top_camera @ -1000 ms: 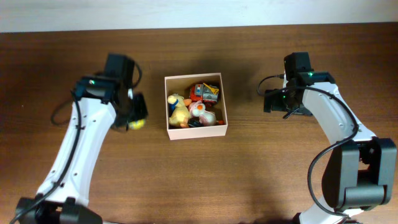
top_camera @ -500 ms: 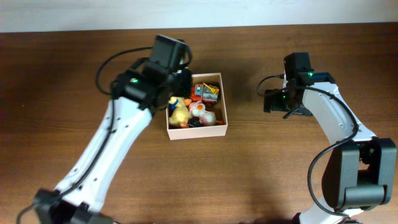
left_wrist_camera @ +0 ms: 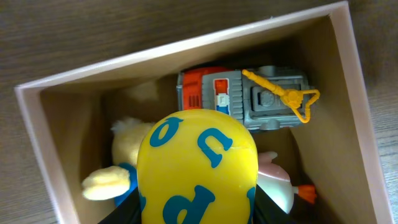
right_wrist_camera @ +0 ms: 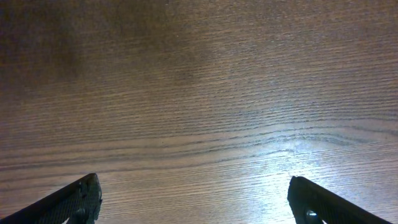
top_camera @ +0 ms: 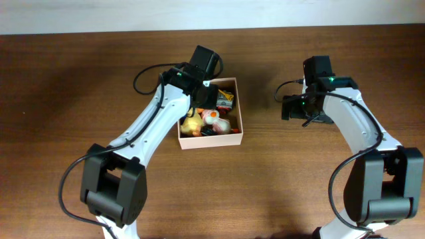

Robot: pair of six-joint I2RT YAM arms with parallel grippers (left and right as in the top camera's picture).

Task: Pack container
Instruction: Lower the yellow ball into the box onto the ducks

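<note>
We see the container sitting about midway between the left and right edges of the tabletop, somewhat nearer the far edge than the near one, with its white outer walls and tan inside facing up. The left arm reaches across from the near left, and the left hand hangs over the container's far left part, holding a yellow ball printed with blue letters; in the left wrist view we see dark fingers pressed against the ball's two sides. The ball sits above the toys in the container, though we cannot tell whether it touches any of them. Inside, a grey and orange toy vehicle with a yellow hook-like part lies along the far wall, a yellow plush duck lies towards the left wall, partly hidden under the ball, and a white and orange toy lies towards the right wall. The right hand hovers well apart from the container, towards the right edge of the tabletop, its fingers spread wide with only bare brown wood between them and nothing in its grip
</note>
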